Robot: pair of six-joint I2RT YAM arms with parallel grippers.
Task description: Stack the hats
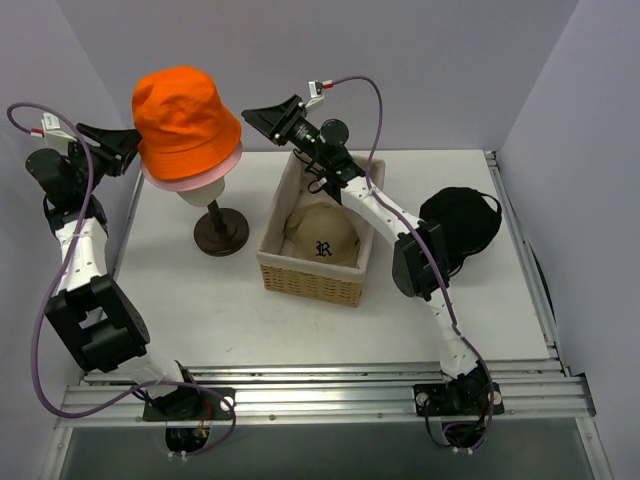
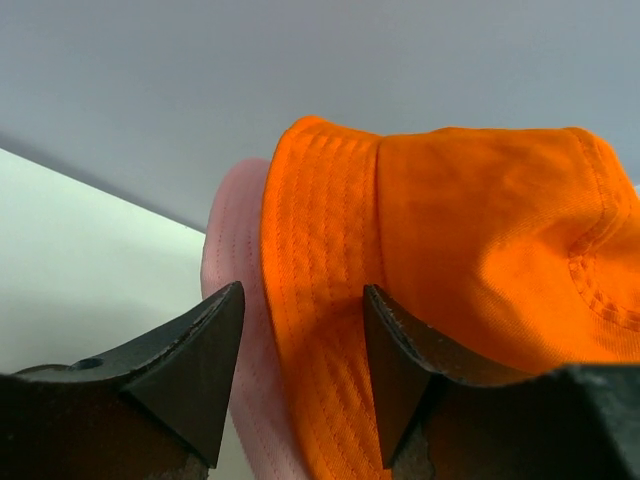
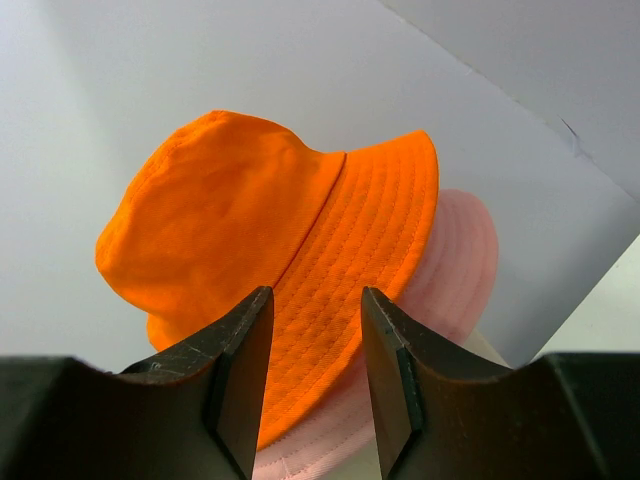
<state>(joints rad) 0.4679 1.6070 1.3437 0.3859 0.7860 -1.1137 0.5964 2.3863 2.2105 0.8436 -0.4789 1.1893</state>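
Here, at the white table (image 1: 190, 300) between grey walls (image 1: 400, 60), left pincer (image 2: 302, 330) and right pincer (image 3: 315, 300) gape.

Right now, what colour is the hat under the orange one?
Pale pink. The pink hat peeks out beneath the orange hat, clearest in the right wrist view.

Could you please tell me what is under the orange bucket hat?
A pink bucket hat sits under the orange bucket hat; only its brim shows, the crown is covered. Below, the cream mannequin head, mostly hidden, peeks out above its dark stand.
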